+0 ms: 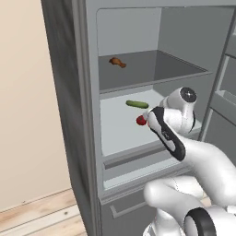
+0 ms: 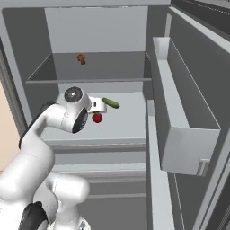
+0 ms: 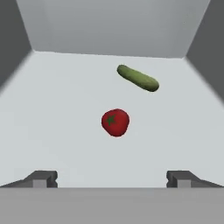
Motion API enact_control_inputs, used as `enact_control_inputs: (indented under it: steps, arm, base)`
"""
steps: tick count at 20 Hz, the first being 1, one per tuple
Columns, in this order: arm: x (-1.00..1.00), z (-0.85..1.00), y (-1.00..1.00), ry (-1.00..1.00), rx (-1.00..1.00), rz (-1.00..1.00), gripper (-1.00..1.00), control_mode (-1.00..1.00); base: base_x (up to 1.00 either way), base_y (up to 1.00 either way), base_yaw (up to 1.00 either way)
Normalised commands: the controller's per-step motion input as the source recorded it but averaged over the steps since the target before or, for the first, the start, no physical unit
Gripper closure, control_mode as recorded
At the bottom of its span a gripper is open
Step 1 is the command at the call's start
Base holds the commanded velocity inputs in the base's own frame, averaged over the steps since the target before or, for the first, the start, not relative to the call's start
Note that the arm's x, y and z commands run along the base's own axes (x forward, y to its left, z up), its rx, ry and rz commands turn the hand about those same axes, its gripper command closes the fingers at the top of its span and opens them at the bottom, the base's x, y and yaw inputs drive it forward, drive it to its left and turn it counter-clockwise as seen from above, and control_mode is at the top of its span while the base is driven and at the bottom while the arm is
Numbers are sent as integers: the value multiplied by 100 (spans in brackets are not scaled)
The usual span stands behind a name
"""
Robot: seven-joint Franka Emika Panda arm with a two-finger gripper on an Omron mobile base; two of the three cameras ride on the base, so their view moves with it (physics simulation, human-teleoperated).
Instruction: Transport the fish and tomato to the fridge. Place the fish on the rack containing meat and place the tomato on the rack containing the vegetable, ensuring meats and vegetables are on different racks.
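Note:
The red tomato (image 3: 115, 122) lies on the fridge's lower white rack (image 1: 117, 136), a little in front of a green cucumber (image 3: 138, 78). My gripper (image 3: 112, 177) is open, pulled back from the tomato (image 1: 141, 120), with nothing between its fingers. On the grey upper rack (image 1: 152, 69) lies a brown drumstick (image 1: 117, 61). From the right base view, the tomato (image 2: 97, 118) sits just past my hand, the cucumber (image 2: 111, 103) behind it and the drumstick (image 2: 81, 58) above. The fish is out of view.
The fridge door (image 2: 179, 126) stands open at the right, its shelf bin jutting toward the racks. Below the lower rack is a closed drawer (image 1: 133, 203). The fridge's side walls close in both racks.

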Motion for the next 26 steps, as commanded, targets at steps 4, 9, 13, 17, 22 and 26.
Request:
enact_control_inputs:
  steps: [4,9,13,17,22,26]
  arm:
    - [-78,54,0,0,-2,0,-100,-100]
    - [-63,76,2,7,-1,0,-100,-100]
    - [-84,76,0,12,0,-3,-100,-100]
    - [-79,71,0,14,0,-6,-100,-100]
    - [-65,62,0,17,0,-7,-100,-100]
    - [-57,10,0,4,0,-5,-100,-100]
  base:
    - [0,0,0]
    - [0,0,0]
    - [0,0,0]
    - [0,0,0]
    - [0,0,0]
    - [0,0,0]
